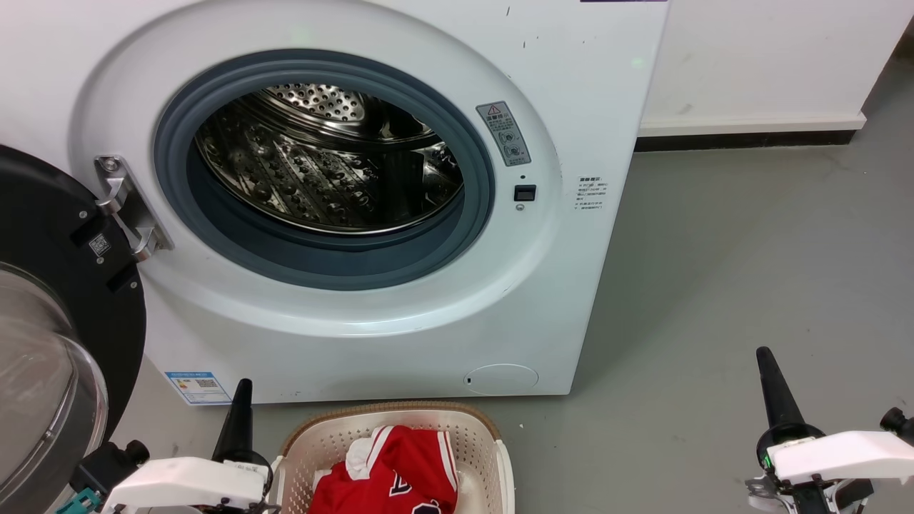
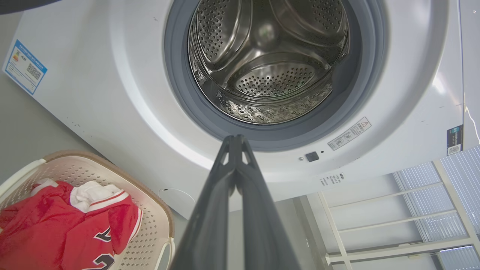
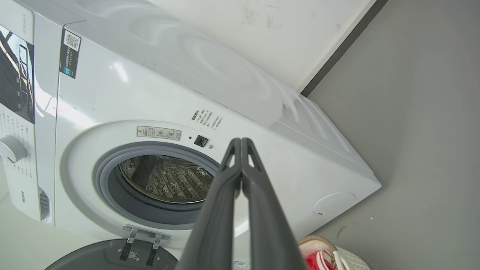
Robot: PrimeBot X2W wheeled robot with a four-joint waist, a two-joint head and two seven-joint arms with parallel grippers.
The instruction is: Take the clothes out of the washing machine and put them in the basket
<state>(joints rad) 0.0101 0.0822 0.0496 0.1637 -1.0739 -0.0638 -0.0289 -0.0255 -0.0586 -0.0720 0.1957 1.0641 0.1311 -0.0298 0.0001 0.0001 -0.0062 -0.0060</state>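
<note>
clothes (image 1: 400, 471) red jersey, heaped in basket (image 1: 480, 439) on floor (image 1: 728, 250), near side of washing machine (image 1: 571, 300) | door (image 1: 43, 235) swung open left, steel drum (image 1: 321, 178) showing | left end effector (image 1: 243, 391) clenched, fingers pressed together, just left of basket | right end effector (image 1: 764, 358) clenched, well right over floor

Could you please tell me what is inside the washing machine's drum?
The drum shows bare perforated steel on its walls and back. Its front floor is hidden behind the grey gasket. The red clothes lie in the basket.
</note>
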